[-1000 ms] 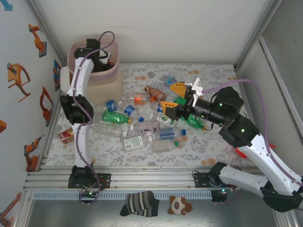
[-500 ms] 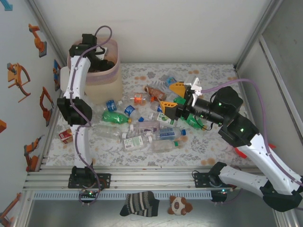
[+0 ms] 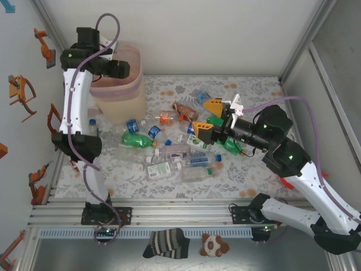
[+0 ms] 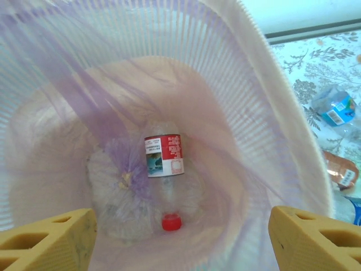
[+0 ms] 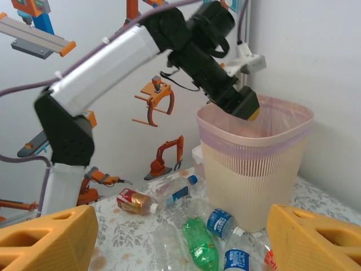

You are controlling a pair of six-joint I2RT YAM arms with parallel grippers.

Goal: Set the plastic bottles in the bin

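Lifting from the bin, left tool gapes empty, one bottle delivered; right tool, also apart, should grasp the next.

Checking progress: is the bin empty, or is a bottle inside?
Not empty. The left wrist view shows a bottle with red cap and label lying at the bottom of the bin.
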